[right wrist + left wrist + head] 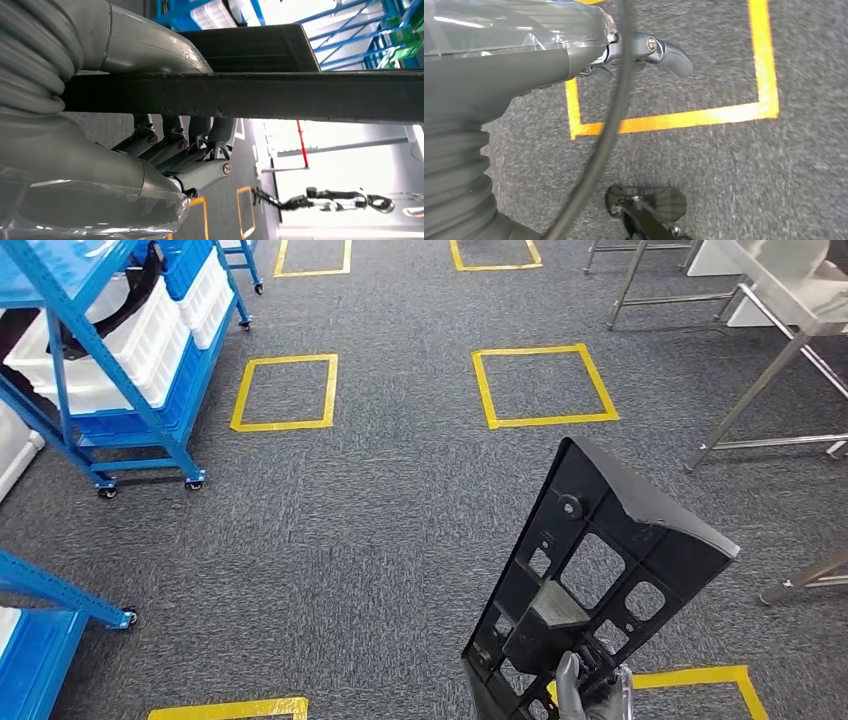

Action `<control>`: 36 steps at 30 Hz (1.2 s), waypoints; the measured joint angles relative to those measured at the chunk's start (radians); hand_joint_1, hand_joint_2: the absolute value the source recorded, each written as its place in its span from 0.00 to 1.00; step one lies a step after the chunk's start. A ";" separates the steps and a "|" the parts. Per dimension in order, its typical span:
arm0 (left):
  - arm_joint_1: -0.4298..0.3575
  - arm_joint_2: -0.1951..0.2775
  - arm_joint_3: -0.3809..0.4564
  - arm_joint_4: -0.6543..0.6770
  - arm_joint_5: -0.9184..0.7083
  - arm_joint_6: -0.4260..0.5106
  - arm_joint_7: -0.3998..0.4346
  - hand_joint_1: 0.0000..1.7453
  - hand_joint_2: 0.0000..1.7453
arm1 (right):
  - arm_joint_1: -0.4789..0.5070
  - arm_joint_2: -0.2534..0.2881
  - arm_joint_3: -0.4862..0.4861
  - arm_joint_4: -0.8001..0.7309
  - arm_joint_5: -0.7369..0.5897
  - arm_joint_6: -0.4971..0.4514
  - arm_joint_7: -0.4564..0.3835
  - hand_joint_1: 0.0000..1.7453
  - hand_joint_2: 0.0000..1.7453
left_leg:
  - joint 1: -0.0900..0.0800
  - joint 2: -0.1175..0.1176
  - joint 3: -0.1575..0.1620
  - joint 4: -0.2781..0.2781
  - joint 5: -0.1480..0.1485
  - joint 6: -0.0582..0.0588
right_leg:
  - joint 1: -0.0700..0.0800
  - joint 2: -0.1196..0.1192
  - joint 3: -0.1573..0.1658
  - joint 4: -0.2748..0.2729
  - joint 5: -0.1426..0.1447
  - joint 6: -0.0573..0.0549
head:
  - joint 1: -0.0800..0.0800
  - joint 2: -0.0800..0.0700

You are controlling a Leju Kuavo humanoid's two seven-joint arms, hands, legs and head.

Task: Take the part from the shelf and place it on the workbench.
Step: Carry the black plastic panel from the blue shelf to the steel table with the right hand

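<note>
- Head view: the right hand [592, 695] is gripping the lower end of the black part [595, 585], which is standing tilted above it over the grey carpet [400, 510]. Six yellow tape squares, some cut off by the frame, are lying on the carpet around the part, the nearest [700, 680] just beside its base. A blue shelf cart [130, 360] is standing well apart from the part; steel workbench legs [760, 390] are rising beyond it.
- Left wrist view: the left hand [644, 55] is hanging over the carpet, fingers curled in, holding nothing.
- Right wrist view: fingers [175, 145] and thumb are clamping the part's edge between them.
</note>
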 joint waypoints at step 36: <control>-0.003 -0.011 0.000 0.000 -0.011 -0.011 0.000 0.00 1.00 | -0.013 0.001 0.003 0.001 0.037 -0.001 0.017 1.00 1.00 | -0.003 0.005 -0.016 0.032 -0.011 -0.003 | 0.005 -0.010 0.010 -0.005 -0.010 -0.005 | 0.000 0.000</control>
